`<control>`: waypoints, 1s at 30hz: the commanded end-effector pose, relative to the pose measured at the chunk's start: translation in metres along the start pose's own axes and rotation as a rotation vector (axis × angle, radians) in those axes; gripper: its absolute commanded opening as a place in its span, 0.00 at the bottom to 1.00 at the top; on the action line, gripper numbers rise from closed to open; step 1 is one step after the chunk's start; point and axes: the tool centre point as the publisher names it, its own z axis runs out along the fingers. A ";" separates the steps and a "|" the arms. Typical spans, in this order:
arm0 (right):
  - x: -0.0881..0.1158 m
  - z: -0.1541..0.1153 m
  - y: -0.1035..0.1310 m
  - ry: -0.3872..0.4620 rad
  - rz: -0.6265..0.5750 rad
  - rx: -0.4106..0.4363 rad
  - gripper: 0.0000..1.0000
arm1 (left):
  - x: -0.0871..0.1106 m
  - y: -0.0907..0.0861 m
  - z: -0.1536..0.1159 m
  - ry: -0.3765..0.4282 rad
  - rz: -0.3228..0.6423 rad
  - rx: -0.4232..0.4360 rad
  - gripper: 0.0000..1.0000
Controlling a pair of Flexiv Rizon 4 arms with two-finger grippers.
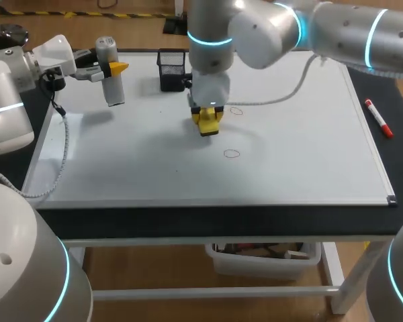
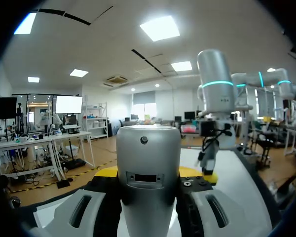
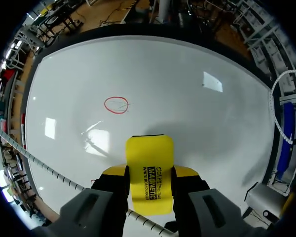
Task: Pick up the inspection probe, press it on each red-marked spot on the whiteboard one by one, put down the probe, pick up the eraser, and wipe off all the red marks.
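Jaws: right gripper [image 1: 207, 119] is clamped on the eraser [image 3: 149, 153] from both sides. Left gripper [image 2: 155, 174] is clamped on the probe [image 2: 148, 148], which is up off the board [image 1: 302, 161] near its far left corner and not yet set down.

Eraser sits low over mid-board; I cannot tell whether it touches. Two red marks are unwiped: ring A [image 1: 236, 111] just beside the eraser, ring B [image 1: 232, 153] nearer the front edge.

Risks, as judged:
- Eraser tilted in the grip: only one edge would bear on the board, leaving a smear or half a ring.
- Stroke off-line: ring A is beside the eraser, not under it, so a straight pull could miss it.
- Holder [image 1: 171, 69] stands close behind the right gripper; a backward sweep could knock it.
- Cable [image 1: 282, 94] trails over the board and may drag through wet ink or snag.
- Too much downforce could make the eraser slide in the grip.
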 end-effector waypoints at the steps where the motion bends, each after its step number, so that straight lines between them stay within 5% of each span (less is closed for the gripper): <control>1: -0.016 0.007 -0.007 0.008 -0.020 -0.017 0.00 | 0.000 0.000 0.000 0.002 0.002 0.004 0.00; 16: -0.037 0.028 -0.016 -0.014 -0.014 -0.042 0.00 | 0.000 0.000 0.000 0.002 0.002 0.004 0.00; 30: -0.031 0.032 -0.013 -0.010 0.003 -0.039 0.00 | 0.000 0.000 0.000 0.002 0.002 0.004 0.00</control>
